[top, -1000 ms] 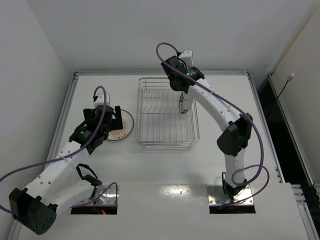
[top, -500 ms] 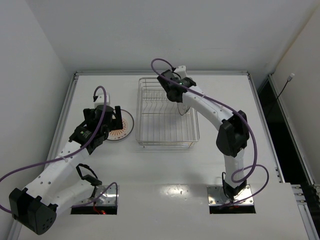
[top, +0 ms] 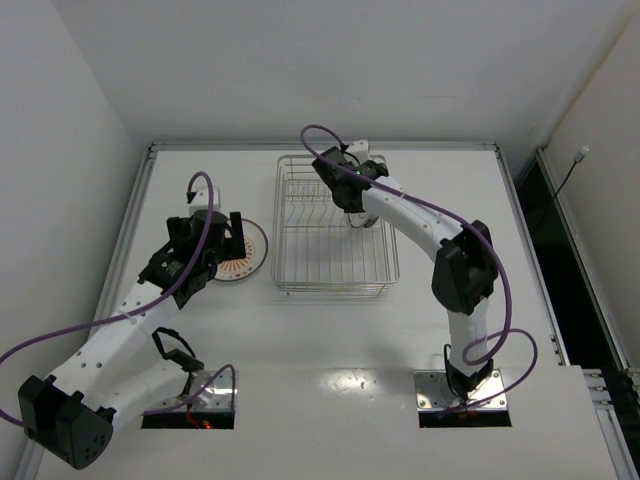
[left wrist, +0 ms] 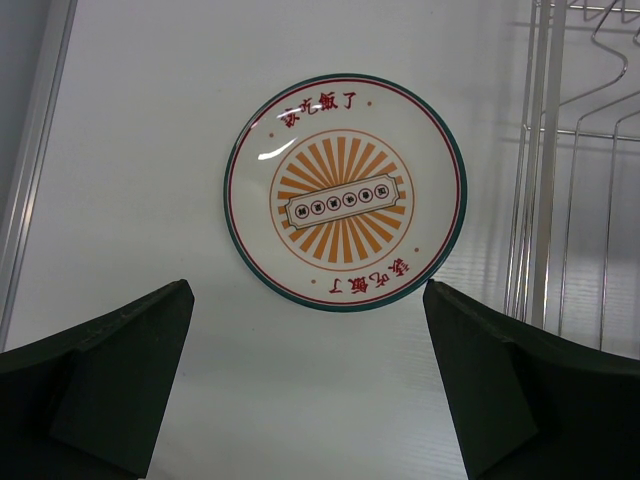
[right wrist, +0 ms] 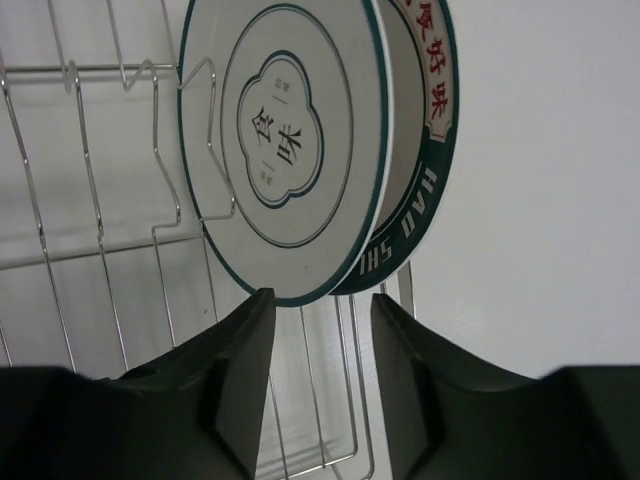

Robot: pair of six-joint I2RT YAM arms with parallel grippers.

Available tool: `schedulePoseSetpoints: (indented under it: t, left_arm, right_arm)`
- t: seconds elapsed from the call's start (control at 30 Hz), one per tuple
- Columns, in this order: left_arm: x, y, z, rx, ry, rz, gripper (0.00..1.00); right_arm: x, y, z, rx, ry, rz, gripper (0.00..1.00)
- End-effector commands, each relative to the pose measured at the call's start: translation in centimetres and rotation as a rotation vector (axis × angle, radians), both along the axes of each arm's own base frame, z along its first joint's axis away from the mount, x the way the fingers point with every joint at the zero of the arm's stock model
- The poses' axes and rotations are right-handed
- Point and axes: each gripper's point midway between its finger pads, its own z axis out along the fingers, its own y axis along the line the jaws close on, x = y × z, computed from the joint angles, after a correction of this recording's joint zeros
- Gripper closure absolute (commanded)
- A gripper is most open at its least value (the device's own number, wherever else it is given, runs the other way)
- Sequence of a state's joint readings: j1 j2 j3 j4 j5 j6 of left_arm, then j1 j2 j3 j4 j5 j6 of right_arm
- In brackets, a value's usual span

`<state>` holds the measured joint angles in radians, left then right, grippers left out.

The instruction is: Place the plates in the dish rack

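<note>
We have two plates racked beyond our released right fingers; the sunburst plate lies unloaded beyond spread left fingers.

The right arm swings toward 7 o'clock in the top view. Its wrist, a second ago above the far right corner of the dish rack, now sits nearer and further left over the basket. The elbow leans a little toward 9 o'clock. The right pincer, clamped a second ago, now has its jaws parted. The lower rims of the thin-circled plate and the teal-ringed plate, upright among the tines, lie just beyond its tips.
</note>
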<state>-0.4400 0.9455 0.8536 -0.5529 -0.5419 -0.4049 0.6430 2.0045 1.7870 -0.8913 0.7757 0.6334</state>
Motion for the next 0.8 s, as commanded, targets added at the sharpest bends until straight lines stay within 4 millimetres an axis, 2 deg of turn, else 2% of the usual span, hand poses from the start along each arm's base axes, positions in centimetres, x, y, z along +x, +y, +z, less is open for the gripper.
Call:
schedulePoseSetpoints:
  t: [0.0,0.03,0.2,0.27,0.3,0.33,0.4,0.43,0.47,0.5,0.57,0.63,0.67,0.7,0.73,0.77]
  left_arm:
    - [0.5,-0.5,1.7,-0.031,-0.046,-0.005,0.0]
    - [0.5,-0.5,1.7,-0.031,-0.046,-0.005,0.0]
    - [0.6,-0.6,1.4,-0.027,-0.037,-0.005,0.0]
    - [0.7,-0.6,1.2,-0.023,-0.029,-0.004,0.0]
    - [0.7,-0.8,1.1,-0.03,-0.026,-0.014,0.0]
    - [0.8,-0.9,0.8,-0.024,-0.013,-0.014,0.0]
    - [1.0,-1.4,-0.3,-0.013,0.027,-0.037,0.0]
    - [1.0,-1.4,-1.2,-0.001,0.054,-0.037,0.0]
    - [1.1,-1.4,-1.9,0.008,0.075,-0.036,0.0]
    - [1.3,-1.5,-3.6,0.037,0.137,-0.036,0.0]
    - [1.6,-1.8,-4.8,0.054,0.191,-0.043,0.0]
    - [1.7,-2.3,-6.9,0.069,0.265,-0.058,0.0]
    - [1.5,-2.2,-7.6,0.08,0.29,-0.057,0.0]
    - [1.5,-2.4,-8.1,0.084,0.311,-0.075,0.0]
    - [1.4,-2.6,-8.5,0.083,0.327,-0.082,0.0]
    - [1.4,-2.6,-9.2,0.093,0.349,-0.081,0.0]
  right_arm:
    - [0.3,0.1,0.8,0.048,-0.02,-0.003,0.58]
    - [0.3,0.1,1.3,0.055,-0.03,-0.003,0.52]
    - [-0.2,-0.8,4.6,0.053,-0.079,-0.012,0.34]
    - [-0.8,-1.4,7.5,0.081,-0.131,-0.017,0.26]
    - [-1.3,-1.8,7.9,0.085,-0.136,-0.017,0.25]
    - [-2.3,-2.0,10.0,0.116,-0.176,-0.007,0.23]
    - [-3.8,-2.2,10.5,0.155,-0.163,0.04,0.23]
    - [-4.9,-1.6,12.6,0.249,-0.198,0.092,0.22]
    - [-5.6,-1.4,13.0,0.284,-0.2,0.125,0.21]
    - [-6.6,-1.4,12.3,0.301,-0.175,0.156,0.21]
    - [-8.5,0.0,12.8,0.402,-0.161,0.242,0.21]
    - [-11.1,0.2,13.4,0.477,-0.15,0.318,0.2]
    - [-11.7,0.2,13.7,0.5,-0.155,0.337,0.2]
    - [-12.6,0.0,12.9,0.51,-0.133,0.352,0.2]
    - [-13.5,-0.2,14.1,0.545,-0.165,0.375,0.2]
    - [-14.4,0.0,13.4,0.57,-0.14,0.389,0.19]
